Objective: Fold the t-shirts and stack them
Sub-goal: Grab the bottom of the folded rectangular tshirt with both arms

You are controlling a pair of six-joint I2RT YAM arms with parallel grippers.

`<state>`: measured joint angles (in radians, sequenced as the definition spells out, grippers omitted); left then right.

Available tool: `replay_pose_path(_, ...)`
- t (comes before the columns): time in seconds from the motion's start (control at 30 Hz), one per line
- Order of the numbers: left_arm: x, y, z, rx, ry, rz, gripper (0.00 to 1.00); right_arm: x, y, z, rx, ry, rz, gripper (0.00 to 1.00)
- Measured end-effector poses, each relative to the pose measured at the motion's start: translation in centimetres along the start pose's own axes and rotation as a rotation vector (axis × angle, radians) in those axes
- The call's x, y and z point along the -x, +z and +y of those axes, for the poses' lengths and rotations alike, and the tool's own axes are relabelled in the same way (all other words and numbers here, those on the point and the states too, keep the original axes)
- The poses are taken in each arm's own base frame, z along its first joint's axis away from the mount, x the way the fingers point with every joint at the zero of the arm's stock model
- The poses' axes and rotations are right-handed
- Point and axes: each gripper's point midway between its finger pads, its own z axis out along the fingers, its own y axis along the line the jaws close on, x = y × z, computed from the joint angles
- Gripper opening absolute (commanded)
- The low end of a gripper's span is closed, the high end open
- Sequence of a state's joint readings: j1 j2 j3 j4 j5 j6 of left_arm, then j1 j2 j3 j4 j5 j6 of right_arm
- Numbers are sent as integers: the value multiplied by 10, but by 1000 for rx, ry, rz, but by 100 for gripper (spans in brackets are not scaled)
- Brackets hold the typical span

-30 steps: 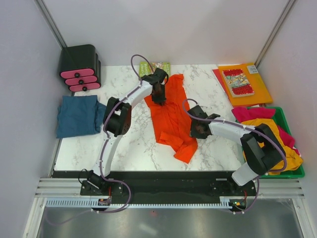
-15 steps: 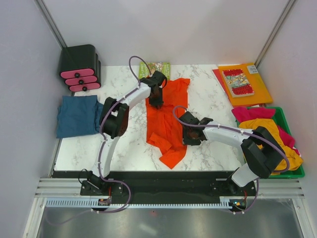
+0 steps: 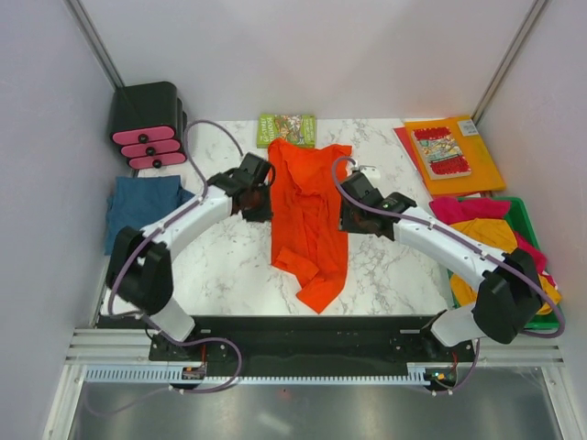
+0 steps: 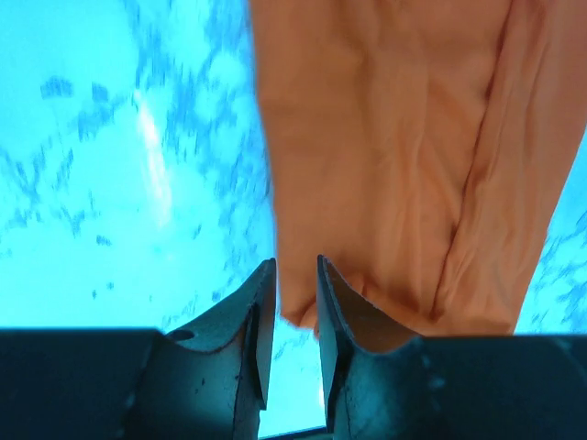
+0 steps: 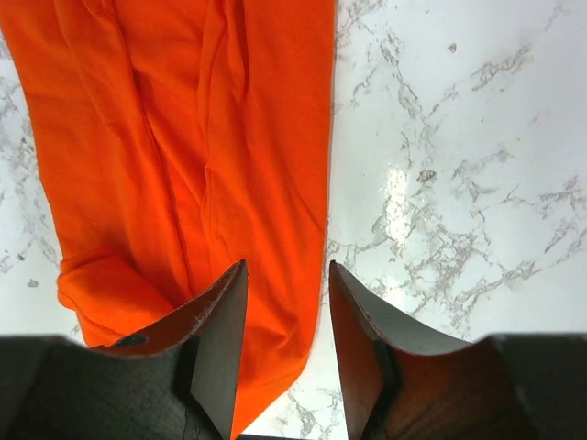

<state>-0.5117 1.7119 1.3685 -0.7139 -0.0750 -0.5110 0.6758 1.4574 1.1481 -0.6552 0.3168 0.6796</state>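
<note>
Left hand (image 3: pixel 260 203): my fingers (image 4: pixel 261 302) stand a narrow gap apart. They point down at the left edge of the orange-red t-shirt (image 3: pixel 307 215). In the left wrist view that edge (image 4: pixel 394 156) runs under the gap, and I hold nothing between the fingers.

Right hand (image 3: pixel 348 218): my jaws stand wider apart than those of the left hand. The right wrist view shows the hand (image 5: pixel 287 268) above the right edge of the same t-shirt (image 5: pixel 183 137), with cloth under one finger and bare marble under the other. Nothing is gripped.

Orange-red t-shirt: it lies on the table (image 3: pixel 229 266) between my two hands, drawn out into a long strip from the far side toward the near edge. Its near end is crumpled and bunched; its surface carries lengthwise folds.

Teal-blue t-shirt (image 3: pixel 142 211): it lies folded at the left edge of the table, well apart from the orange-red one.

Green tray (image 3: pixel 523 215): it stands at the right edge of the table and holds a mustard-yellow t-shirt (image 3: pixel 486 229) and a magenta-pink t-shirt (image 3: pixel 463 209), both loose and heaped.

Far side of the table: an orange folder (image 3: pixel 481 165) with a comic book (image 3: pixel 440 151) on it at the right, a green booklet (image 3: pixel 286 128) just beyond the orange-red t-shirt, and a black drawer unit (image 3: pixel 147 124) with pink fronts at the left
</note>
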Motion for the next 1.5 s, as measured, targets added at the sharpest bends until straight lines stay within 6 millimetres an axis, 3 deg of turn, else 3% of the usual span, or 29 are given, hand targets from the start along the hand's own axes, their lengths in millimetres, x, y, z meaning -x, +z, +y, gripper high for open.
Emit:
replay_pose_path(0.1, -48, -11, 10, -36, -10, 21, 31, -10, 0, -9, -14, -3, 13, 48)
replay_pose_path(0.23, -114, -4, 12, -99, 3, 86, 32, -29, 2, -23, -43, -10, 48, 48)
replay_pose_path(0.3, -136, 1, 15, -131, -1, 105, 33, -32, 2, -25, -45, -7, 51, 49)
replay_pose_path(0.37, -146, 2, 18, -159, -12, 95, 38, -33, 1, -26, -43, 2, 48, 48)
replay_pose_path(0.43, -145, 0, 16, -194, -21, 62, 43, -31, -3, -25, -32, 11, 41, 48)
replay_pose_path(0.57, -122, -5, -1, -273, -28, -39, 56, -25, -12, -22, 4, 32, 1, 49)
replay_pose_path(0.8, -100, -8, -19, -352, -36, -124, 55, -34, -15, -28, 13, 31, -1, 49)
replay_pose_path(1.2, -109, 9, -24, -360, -61, -65, 53, -41, -13, -32, 4, 26, 11, 49)
replay_pose_path(1.4, -113, 15, -24, -358, -73, -49, 40, -42, -12, -33, 3, 25, 12, 49)
replay_pose_path(1.5, -115, 16, -24, -358, -81, -42, 20, -42, -12, -33, 3, 25, 12, 49)
